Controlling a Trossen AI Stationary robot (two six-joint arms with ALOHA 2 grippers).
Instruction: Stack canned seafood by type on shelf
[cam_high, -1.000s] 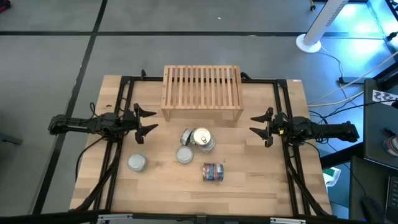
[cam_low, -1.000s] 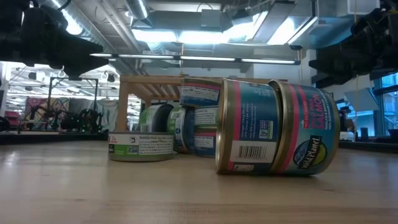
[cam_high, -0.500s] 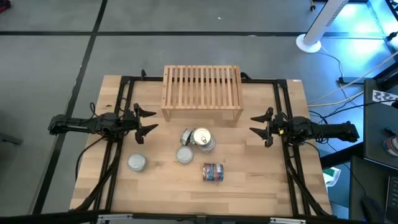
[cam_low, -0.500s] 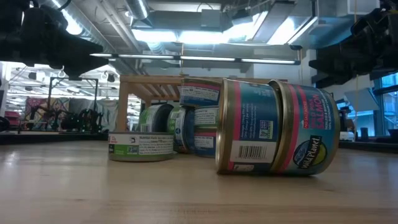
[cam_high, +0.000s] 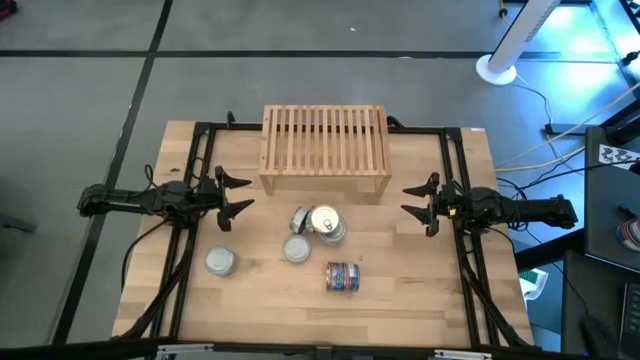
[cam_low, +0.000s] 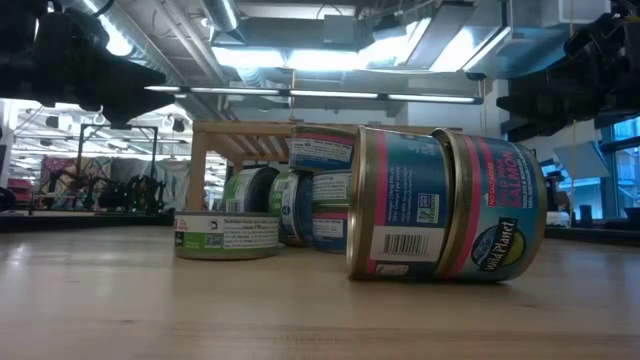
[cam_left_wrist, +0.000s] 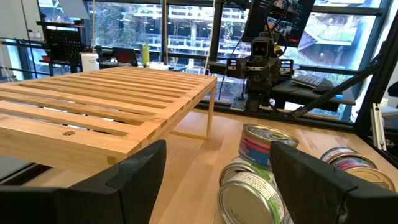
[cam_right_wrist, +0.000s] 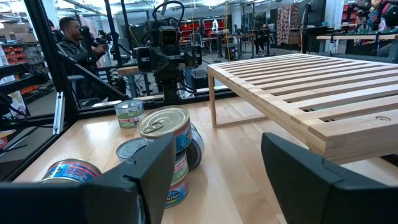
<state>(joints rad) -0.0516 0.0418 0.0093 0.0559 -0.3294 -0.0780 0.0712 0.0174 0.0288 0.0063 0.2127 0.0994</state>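
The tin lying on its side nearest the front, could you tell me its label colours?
Blue with pink-red bands, clearest in the low view.

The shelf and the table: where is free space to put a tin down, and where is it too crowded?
The shelf has its whole slatted top bare. The table is also bare between the lying blue-red tins and the right gripper, and along its front edge. It is crowded just before the shelf, where the tin cluster sits.

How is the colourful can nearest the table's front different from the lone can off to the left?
The colourful can lies on its side, its blue and red label facing up; the lone can sits flat, showing its silver lid. The colourful can looks taller than the lone can, seemingly two tins end to end. Both rest on the table, not the shelf.
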